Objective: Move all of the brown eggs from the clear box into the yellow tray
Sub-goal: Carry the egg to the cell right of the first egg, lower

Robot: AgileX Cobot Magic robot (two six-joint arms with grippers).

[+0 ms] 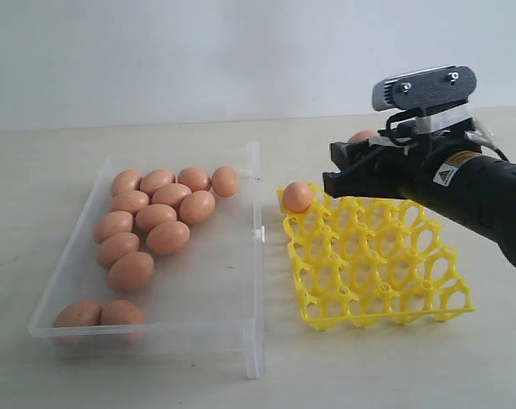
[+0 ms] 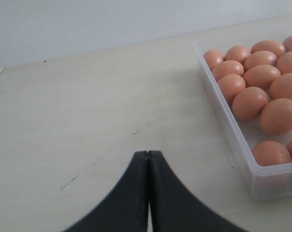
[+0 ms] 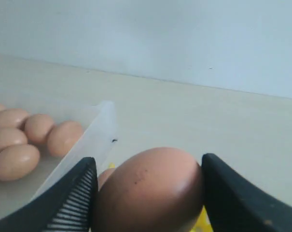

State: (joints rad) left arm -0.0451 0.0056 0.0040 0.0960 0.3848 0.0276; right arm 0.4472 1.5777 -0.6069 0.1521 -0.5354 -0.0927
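The right hand (image 3: 149, 166) pinches a brown egg (image 3: 150, 193) by the far edge of the yellow tray (image 1: 385, 294). The left hand (image 2: 148, 154) is pressed together beside the clear box (image 2: 230, 137).

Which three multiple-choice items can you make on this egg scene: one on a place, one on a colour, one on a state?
1. The egg in the yellow tray sits in: A a middle cell; B a corner cell beside the clear box; C no cell.
2. The tray is: A blue; B white; C yellow.
3. The left gripper is: A shut and empty; B wide open; C holding an egg.
Answers: B, it fills that corner; C, bright yellow lattice; A, jaws pressed together, nothing between.
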